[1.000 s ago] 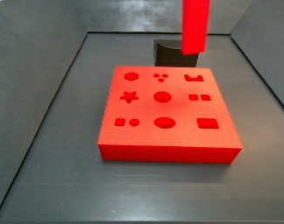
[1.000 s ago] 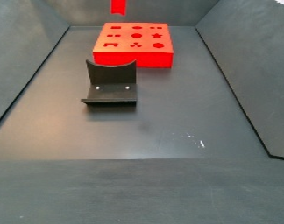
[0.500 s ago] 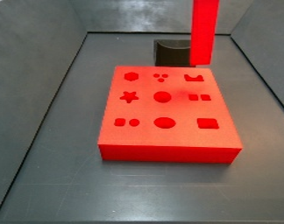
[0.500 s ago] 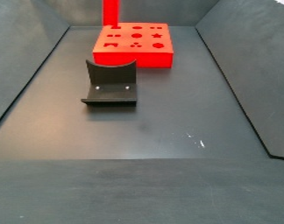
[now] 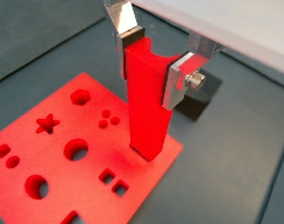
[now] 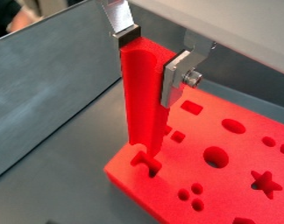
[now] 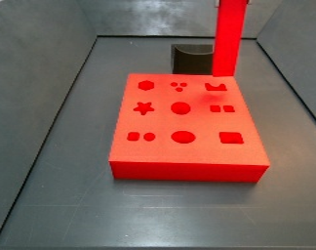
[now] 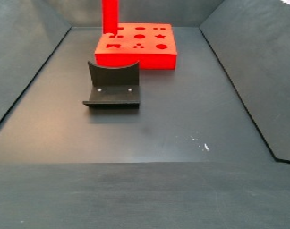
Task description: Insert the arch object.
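Two silver fingers [image 5: 180, 77] of the gripper [image 5: 154, 54] clamped on the upper part of the arch object [image 5: 147, 105], one plate on each side, seen in both wrist views. Gripper [image 6: 151, 54] above the red board [image 6: 226, 184], near one of its corners. Arch object [image 6: 142, 101] held upright, a long bright-red bar with straight sides, lower end down at the board's top face beside a shaped hole near the corner. Contact with the face or entry into the hole: cannot tell from the wrist views.

In a side view, arch object [image 7: 230, 37] standing vertical over the far right corner of the red board [image 7: 187, 122], lower end just above the notched hole [image 7: 218, 88] in the back row, top end cut off by the frame edge. Gripper itself out of frame in one side view, just its fingertips visible at the top edge of the other. In a side view, arch object [image 8: 110, 16] upright at the far left corner of the red board [image 8: 138, 45].

Board flat on the dark counter [image 8: 159, 152], face pierced with star, round, square and hexagon holes. Fixture [image 8: 112, 85], a dark bracket with a curved top edge, on the counter just beside the board [image 7: 191, 56], apart from the bar. Grey walls [image 6: 45, 74] around the counter.
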